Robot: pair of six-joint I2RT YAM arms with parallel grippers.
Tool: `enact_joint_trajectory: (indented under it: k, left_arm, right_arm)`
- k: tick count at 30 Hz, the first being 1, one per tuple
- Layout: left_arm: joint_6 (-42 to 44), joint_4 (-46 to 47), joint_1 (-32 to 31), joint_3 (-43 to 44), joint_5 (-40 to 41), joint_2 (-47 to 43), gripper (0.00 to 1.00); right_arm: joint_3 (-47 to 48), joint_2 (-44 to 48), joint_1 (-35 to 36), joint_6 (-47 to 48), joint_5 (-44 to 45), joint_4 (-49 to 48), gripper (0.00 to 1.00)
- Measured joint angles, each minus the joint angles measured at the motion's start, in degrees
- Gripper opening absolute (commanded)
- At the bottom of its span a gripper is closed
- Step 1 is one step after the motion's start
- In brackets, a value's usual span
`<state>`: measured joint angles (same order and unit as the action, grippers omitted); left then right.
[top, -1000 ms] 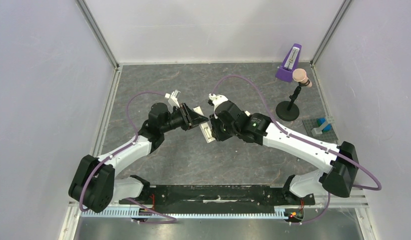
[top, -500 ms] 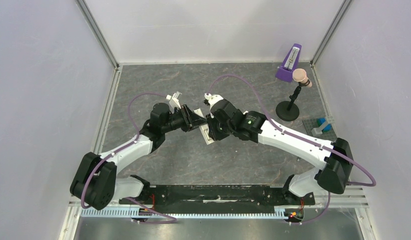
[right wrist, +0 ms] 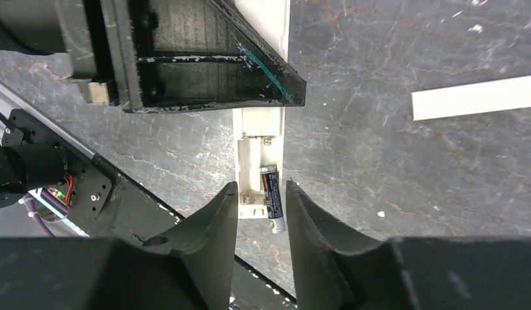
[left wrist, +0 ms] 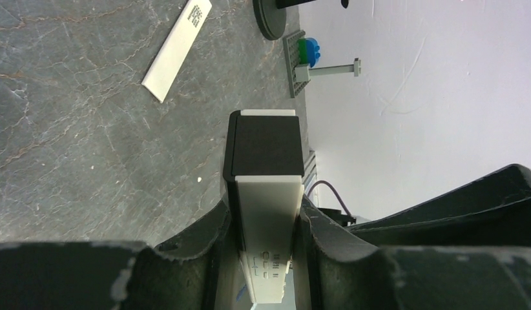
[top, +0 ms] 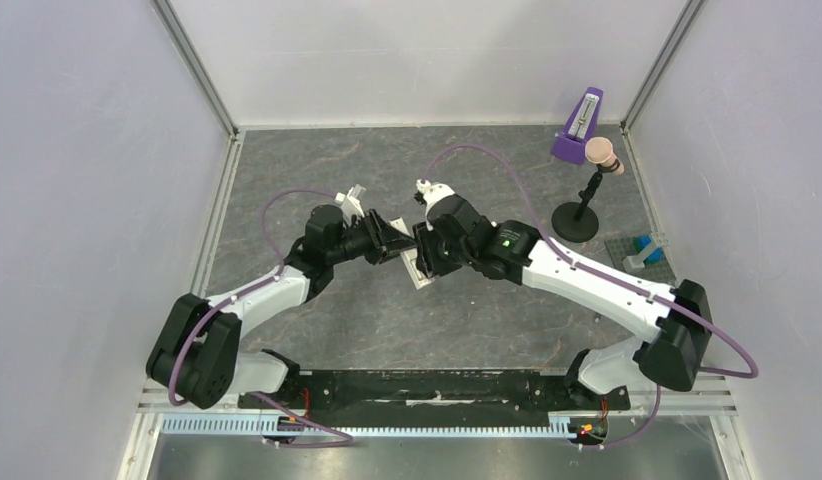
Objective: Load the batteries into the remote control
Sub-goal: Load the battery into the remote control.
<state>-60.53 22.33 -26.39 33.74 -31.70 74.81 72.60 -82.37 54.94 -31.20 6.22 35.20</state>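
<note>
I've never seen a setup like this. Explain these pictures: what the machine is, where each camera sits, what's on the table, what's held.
This is a robot: two arms bolted at the near edge of the table, each ending in a two-finger gripper. The wide picture looks down from above and behind them; the other two come from a camera on each wrist. The left gripper is shut on the white remote. The right gripper hovers, jaws open, at the remote's open battery bay, where one battery lies with its end poking past the remote's end. The loose cover strip lies on the table. Far right stand a purple metronome and a small black stand.
</note>
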Motion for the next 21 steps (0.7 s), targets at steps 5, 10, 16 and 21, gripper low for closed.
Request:
enact_joint_trajectory:
  k: [5, 10, 16, 21]
  left_arm:
    - [-4.0, 3.0, 0.0, 0.2, -0.6, 1.2, 0.02]
    - [-6.6, 3.6, 0.7, 2.6, -1.5, 1.3, 0.02]
    - [-11.1, 4.6, 1.5, 5.0, -1.4, -0.1, 0.02]
    - [-16.4, 4.9, 1.6, 5.2, -1.0, -1.8, 0.02]
  right_arm:
    - [0.0, 4.6, -1.3, -0.9, 1.7, -0.6, 0.48]
    - [-4.9, 14.8, -3.9, -3.4, 5.4, -5.2, 0.59]
    - [-16.8, 25.2, -5.2, -10.2, 6.8, -13.8, 0.74]
    - [-23.3, 26.8, -5.2, -16.3, 5.8, -23.4, 0.8]
